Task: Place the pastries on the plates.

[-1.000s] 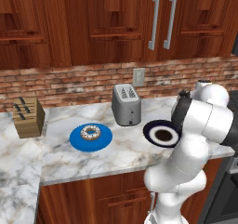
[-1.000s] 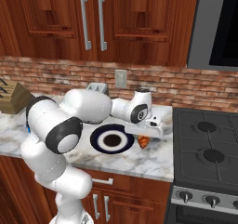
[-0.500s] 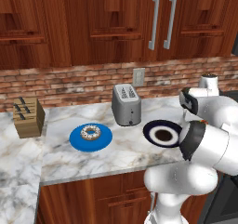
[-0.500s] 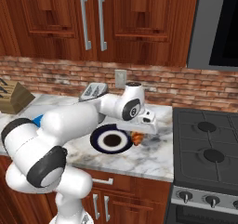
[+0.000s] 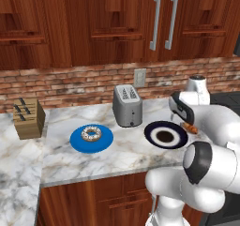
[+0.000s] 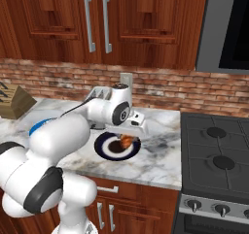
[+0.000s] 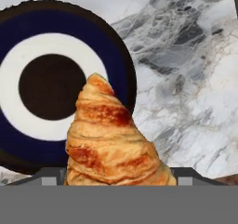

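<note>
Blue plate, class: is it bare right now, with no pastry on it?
No. In the left base view the blue plate carries the iced ring donut at its middle.

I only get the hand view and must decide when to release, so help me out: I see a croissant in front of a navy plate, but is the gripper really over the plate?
Observer: In the right base view the croissant hangs above the navy plate, near its right side, held in the gripper.
Operator: Is the other plate free?
Observer: No. The blue plate to the left already carries the donut.
Operator: Anything close behind the navy plate?
Observer: A toaster stands behind and left of it, apart from it, under a wall outlet.
Operator: What is on my right?
Observer: A stove adjoins the counter there.
</note>
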